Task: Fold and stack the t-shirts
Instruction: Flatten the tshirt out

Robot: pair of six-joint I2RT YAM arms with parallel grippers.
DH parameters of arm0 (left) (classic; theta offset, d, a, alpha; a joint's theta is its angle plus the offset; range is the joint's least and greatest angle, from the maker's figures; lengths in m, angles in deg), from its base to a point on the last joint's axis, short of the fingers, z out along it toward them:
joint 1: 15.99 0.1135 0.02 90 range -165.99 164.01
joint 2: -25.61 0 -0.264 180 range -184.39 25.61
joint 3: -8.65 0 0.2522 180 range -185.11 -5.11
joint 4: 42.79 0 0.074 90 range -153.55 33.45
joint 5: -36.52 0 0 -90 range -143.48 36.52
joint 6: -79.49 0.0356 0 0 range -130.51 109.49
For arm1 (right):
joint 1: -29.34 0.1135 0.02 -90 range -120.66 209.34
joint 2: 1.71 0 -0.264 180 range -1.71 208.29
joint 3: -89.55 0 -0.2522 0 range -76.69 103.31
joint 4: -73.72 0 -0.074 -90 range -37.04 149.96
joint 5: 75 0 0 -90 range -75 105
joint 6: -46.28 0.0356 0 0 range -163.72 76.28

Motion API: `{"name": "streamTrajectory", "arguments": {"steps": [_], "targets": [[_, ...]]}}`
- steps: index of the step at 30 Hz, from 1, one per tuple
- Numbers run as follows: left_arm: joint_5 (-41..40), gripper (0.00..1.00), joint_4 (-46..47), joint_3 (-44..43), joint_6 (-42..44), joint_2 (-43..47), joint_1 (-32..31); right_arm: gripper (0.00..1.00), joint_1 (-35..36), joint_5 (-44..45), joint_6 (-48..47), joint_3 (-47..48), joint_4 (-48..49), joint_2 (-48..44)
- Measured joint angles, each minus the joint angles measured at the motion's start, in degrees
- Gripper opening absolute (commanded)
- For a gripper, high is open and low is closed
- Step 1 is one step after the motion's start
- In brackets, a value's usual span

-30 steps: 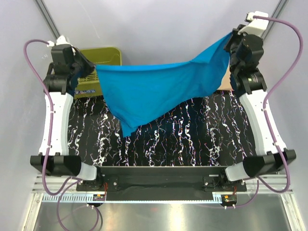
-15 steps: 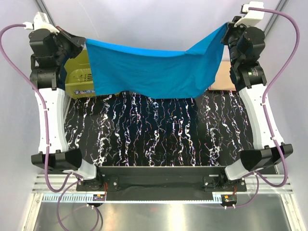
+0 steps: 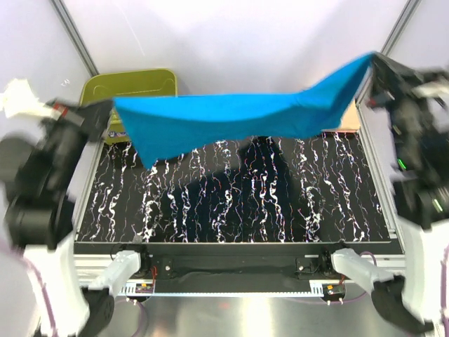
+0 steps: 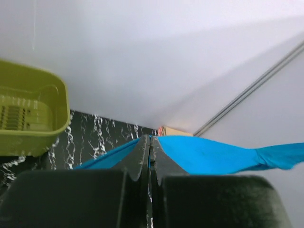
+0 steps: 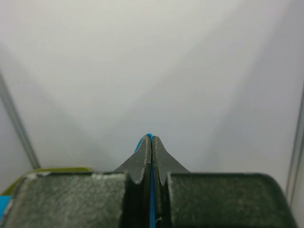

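Note:
The turquoise-blue t-shirt (image 3: 231, 116) hangs stretched in the air between my two grippers, high above the black marbled table (image 3: 231, 203). My left gripper (image 3: 111, 107) is shut on its left corner; the cloth shows beside the fingers in the left wrist view (image 4: 209, 154). My right gripper (image 3: 373, 60) is shut on its right corner; a thin blue edge (image 5: 151, 190) shows between the closed fingers. The shirt's lower left corner droops. The tan cardboard box (image 3: 349, 116) shows only as a small patch at the back right, mostly hidden behind the blue t-shirt.
An olive-green plastic basket (image 3: 130, 83) stands at the back left corner, also in the left wrist view (image 4: 28, 114). Grey walls and slanted metal posts surround the table. Both arms are raised close to the camera and blurred.
Both arms have lifted and spread outward, raising the blue t-shirt off the table and pulling it taut; its hanging part no longer reaches the table.

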Motion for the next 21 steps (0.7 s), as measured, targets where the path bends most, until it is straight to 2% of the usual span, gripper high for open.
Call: {"name": "streamTrajectory", "arguments": {"steps": [5, 9, 14, 18, 21], "targets": [[-4.3, 0.00, -6.1, -3.1, 3.4, 10.3, -1.8, 0.00, 0.8, -3.1, 2.3, 2.8, -4.1, -10.3], [-6.9, 0.00, -8.6, -5.2, 4.3, 13.7, -1.9, 0.00, 0.8, -6.1, 4.1, 8.3, -5.2, -11.9], [-8.5, 0.00, -9.2, -5.1, 4.2, 12.9, -1.9, 0.00, 0.8, -7.5, 5.5, 8.8, -5.0, -10.9], [-9.5, 0.00, -7.2, -0.5, 3.8, 10.2, -1.9, 0.00, 0.8, -7.5, 5.6, 1.9, 0.2, -8.0], [-10.7, 0.00, -3.6, 6.3, 3.5, 6.6, -1.9, 0.00, 0.8, -7.1, 5.6, -5.8, 4.7, -3.7]]}}
